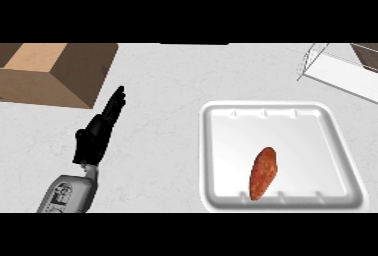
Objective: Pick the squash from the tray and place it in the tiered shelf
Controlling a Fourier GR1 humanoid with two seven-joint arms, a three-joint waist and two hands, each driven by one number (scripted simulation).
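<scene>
An elongated orange-brown squash point(263, 172) lies in the white tray point(221, 150), toward the tray's near edge, pointing slightly right of straight away. At the top right corner stands the tiered shelf point(336, 67), pale and wire-framed, cut off by the view's edge. My left hand point(97, 134) shows at the left, fingers straight and pointing away, well left of the tray and holding nothing. The right hand does not show.
A brown cardboard box point(55, 72) sits at the top left, just left of my left hand's fingertips. Pale counter point(159, 100) lies between the box, the tray and the shelf.
</scene>
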